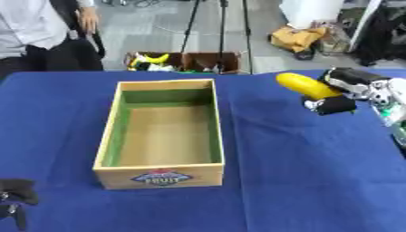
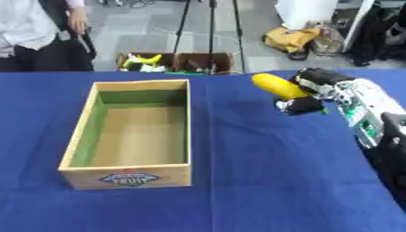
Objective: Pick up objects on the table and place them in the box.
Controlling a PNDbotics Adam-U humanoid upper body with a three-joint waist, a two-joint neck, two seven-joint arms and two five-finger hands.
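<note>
Right hand grips a yellow banana at three o'clock of the empty wooden box; clearing the near wall before release looks wise.

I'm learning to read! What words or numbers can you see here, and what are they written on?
"FRUIT": on the badge on the near end of the wooden box.
The smaller marks around that word on the badge are too blurred to read.
Nothing to read on the yellow fruit held in the right hand, on the blue tablecloth, or on the left hand at the lower left corner.
</note>
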